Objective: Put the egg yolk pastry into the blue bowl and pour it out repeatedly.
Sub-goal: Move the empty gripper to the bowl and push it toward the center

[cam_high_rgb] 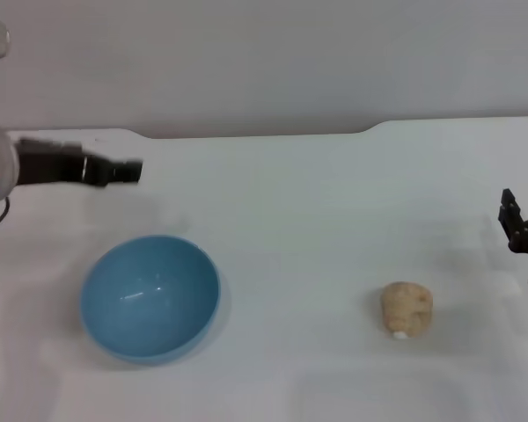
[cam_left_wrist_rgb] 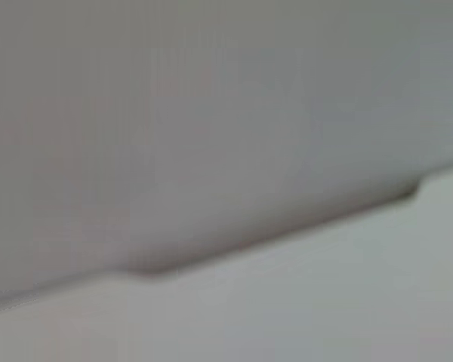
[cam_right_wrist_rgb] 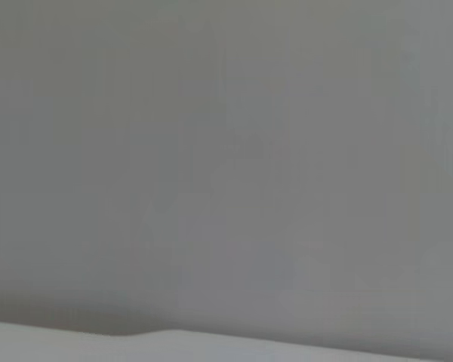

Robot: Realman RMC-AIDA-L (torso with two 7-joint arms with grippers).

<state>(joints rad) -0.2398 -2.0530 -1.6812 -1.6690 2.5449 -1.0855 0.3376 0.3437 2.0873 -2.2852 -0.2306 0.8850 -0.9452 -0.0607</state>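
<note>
From my head camera I look down on a white table [cam_high_rgb: 299,193] whose far edge runs along a plain grey wall [cam_high_rgb: 264,61], with a raised step in that edge toward the far right corner.

At the far left, my left gripper [cam_high_rgb: 123,170] reaches in from the left edge, slanting down and pointing toward the middle of the table, above the surface near the far left corner. I see it side-on as one dark bar, so I cannot tell whether its fingers are parted or together. A green light glows on the pale arm housing behind it.

Just nearer to me than that gripper, toward the near left corner, sits the blue bowl [cam_high_rgb: 150,297]. It is upright, round, deep and glossy sky-blue, with nothing inside it. Nothing stands between it and the gripper.

Well to the right, with bare table between, the egg yolk pastry [cam_high_rgb: 407,308] rests on the surface toward the near right. It is a small lumpy tan ball with a white spot on the end facing me, much smaller than the bowl.

At the right edge, my right gripper [cam_high_rgb: 525,209] is partly cut off; two dark fingertips stand apart, holding nothing.

Both wrist cameras show only wall and table edge.
</note>
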